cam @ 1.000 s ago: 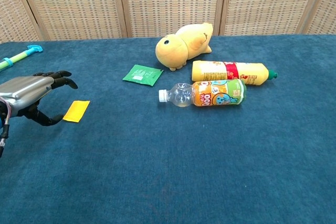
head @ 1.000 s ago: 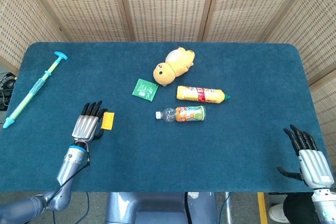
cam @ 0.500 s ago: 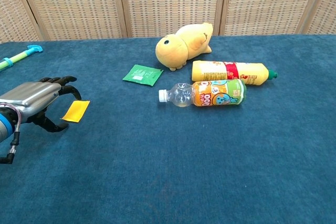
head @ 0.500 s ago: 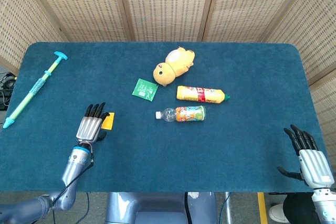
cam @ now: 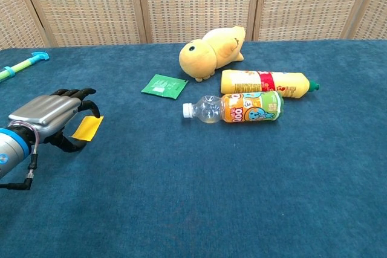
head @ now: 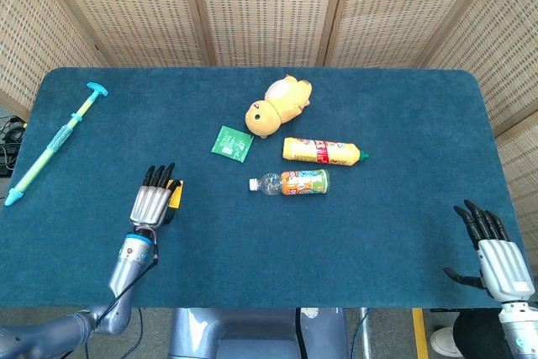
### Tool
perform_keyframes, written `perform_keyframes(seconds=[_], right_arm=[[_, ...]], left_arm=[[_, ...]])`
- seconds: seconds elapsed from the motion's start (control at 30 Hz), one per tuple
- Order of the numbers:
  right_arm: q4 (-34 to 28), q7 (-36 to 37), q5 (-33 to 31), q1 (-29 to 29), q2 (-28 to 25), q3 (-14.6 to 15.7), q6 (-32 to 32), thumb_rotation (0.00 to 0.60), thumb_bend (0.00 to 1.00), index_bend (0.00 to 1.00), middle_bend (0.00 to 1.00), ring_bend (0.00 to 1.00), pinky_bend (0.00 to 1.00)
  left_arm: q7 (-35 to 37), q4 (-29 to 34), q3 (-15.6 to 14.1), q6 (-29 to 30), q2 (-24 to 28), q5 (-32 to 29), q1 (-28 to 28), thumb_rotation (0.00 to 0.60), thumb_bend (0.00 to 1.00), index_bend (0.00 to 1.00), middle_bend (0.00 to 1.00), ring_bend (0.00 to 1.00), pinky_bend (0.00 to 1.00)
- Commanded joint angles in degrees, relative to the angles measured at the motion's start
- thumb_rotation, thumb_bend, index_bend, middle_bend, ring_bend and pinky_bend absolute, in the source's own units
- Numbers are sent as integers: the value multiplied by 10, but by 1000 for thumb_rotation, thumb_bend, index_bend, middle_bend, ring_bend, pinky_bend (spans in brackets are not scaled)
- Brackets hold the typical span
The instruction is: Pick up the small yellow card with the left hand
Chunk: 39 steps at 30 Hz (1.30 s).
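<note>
The small yellow card (cam: 88,128) lies flat on the blue table; in the head view only a strip of the card (head: 177,194) shows beside my left hand. My left hand (head: 153,200) (cam: 53,115) hovers palm down right over the card's left part, index finger bent down to the card, the other three stretched out, thumb (cam: 71,144) curled under near the card's near edge. It holds nothing. My right hand (head: 494,251) stays open at the table's near right corner, far from the card.
A green packet (head: 232,142), a yellow plush toy (head: 278,104), a yellow bottle (head: 324,151) and a clear orange-labelled bottle (head: 292,182) lie mid-table, right of the card. A teal stick toy (head: 54,145) lies at the far left.
My left hand has slid to the right, from beside the card to partly over it. The card and my right hand have not moved.
</note>
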<state>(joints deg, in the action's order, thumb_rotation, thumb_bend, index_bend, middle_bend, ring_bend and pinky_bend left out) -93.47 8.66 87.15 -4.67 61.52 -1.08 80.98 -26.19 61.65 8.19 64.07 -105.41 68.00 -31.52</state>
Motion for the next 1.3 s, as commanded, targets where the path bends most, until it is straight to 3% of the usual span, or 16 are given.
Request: perform_keyframes(seconds=[0.03,0.57,0.9,1.3], right_arm=[[0,0,-1,0,0,0,0,600,0,0,0,0,0],[-2,-4,1,0,0,1,-1,600,0,0,0,0,0],[-2,-7,0,-1,1,1,-2,600,0,0,0,0,0],[-2,-8,0,-1,2,1,-2,600,0,0,0,0,0]], left_arm=[[-2,-8,1,3,-7,2,0,600,356,311,0,0,0],[12,-26,7,5,-15,5,5,600,363,529,0,0,0],[13,-37,11,-1,-21,2,5,600,380,555,0,0,0],[29,-40,12,-8,-18,5,5,600,528,539,0,0,0]])
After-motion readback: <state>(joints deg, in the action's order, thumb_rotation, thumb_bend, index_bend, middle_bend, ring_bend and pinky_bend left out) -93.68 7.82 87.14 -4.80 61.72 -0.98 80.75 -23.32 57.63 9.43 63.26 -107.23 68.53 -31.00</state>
